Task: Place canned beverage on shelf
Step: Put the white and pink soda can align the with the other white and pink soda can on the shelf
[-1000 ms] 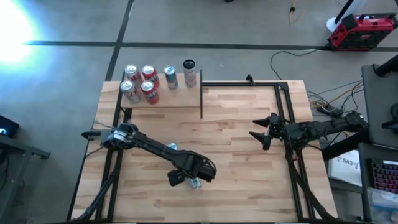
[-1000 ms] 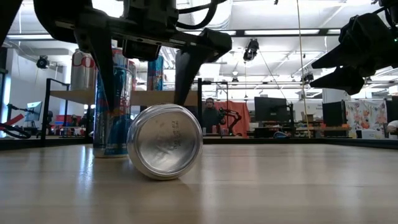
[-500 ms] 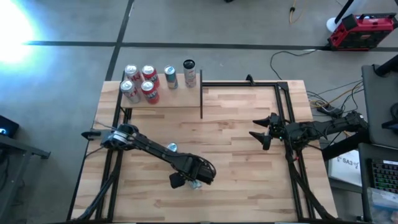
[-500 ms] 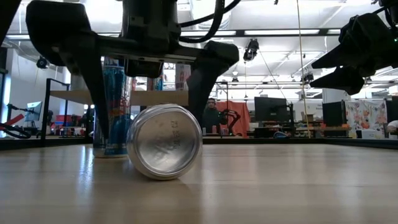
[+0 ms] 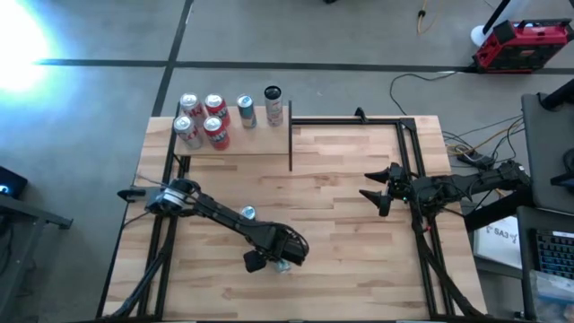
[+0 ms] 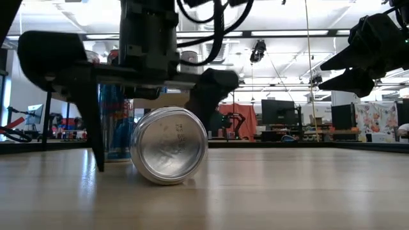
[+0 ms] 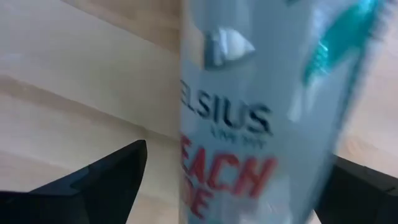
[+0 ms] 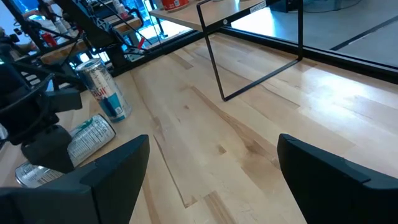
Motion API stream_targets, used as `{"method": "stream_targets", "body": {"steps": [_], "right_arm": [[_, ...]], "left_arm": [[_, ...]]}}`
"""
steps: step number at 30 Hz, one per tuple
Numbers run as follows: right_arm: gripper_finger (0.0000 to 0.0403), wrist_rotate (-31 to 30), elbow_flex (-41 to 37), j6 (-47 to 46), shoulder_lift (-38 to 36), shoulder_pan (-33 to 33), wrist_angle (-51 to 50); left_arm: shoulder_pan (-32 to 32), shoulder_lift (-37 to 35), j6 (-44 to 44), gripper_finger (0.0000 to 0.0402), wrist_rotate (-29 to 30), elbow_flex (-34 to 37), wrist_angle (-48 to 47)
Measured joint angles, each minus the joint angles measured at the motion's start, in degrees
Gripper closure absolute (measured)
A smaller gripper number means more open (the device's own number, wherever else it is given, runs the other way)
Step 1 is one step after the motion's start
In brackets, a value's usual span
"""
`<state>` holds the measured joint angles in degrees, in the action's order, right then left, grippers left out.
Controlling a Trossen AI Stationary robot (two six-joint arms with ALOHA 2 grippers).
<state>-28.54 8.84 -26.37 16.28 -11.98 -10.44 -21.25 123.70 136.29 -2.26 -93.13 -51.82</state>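
Note:
A silver Celsius can [image 5: 284,264] lies on its side on the butcher-block table, its end toward the near edge [image 6: 169,145]. My left gripper [image 5: 269,259] is open and low over it, one finger on each side of the can [image 7: 261,93], touching nothing that I can see. A blue and silver can [image 5: 247,213] stands upright just beyond it [image 6: 115,128]. The pale wood shelf [image 5: 260,139] at the far left carries several upright cans [image 5: 202,121]. My right gripper [image 5: 369,193] is open and empty, held above the table's right side.
The shelf's thin black frame [image 8: 255,62] stands on the table's far side, between the shelf and the bare right half of the table [image 5: 350,242]. Black rails run along the table's left and right edges. The room beyond holds desks and monitors.
My left gripper has come down over the lying can and a little toward the table's near edge, so its fingers now reach down beside the can almost to the tabletop. The can has not moved.

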Motion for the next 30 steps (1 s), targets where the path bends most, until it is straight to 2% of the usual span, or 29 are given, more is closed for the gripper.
{"method": "stream_targets", "body": {"steps": [5,11,20,24,30], "right_arm": [[0.0067,0.0,0.0,0.0,0.0,0.0,0.0],[0.0067,0.0,0.0,0.0,0.0,0.0,0.0],[0.0067,0.0,0.0,0.0,0.0,0.0,0.0],[0.0067,0.0,0.0,0.0,0.0,0.0,0.0],[0.0067,0.0,0.0,0.0,0.0,0.0,0.0]], "left_arm": [[0.1,0.0,1.0,0.0060,-0.1,1.5,2.0],[0.1,0.0,1.1,0.0173,0.0,1.8,2.0],[-0.3,0.0,-2.5,0.0176,0.8,0.7,0.5],[-0.5,0.0,-7.1,0.0176,4.8,-0.2,-1.3],[-0.7,0.0,-19.7,0.0176,11.2,-1.6,-3.8]]}}
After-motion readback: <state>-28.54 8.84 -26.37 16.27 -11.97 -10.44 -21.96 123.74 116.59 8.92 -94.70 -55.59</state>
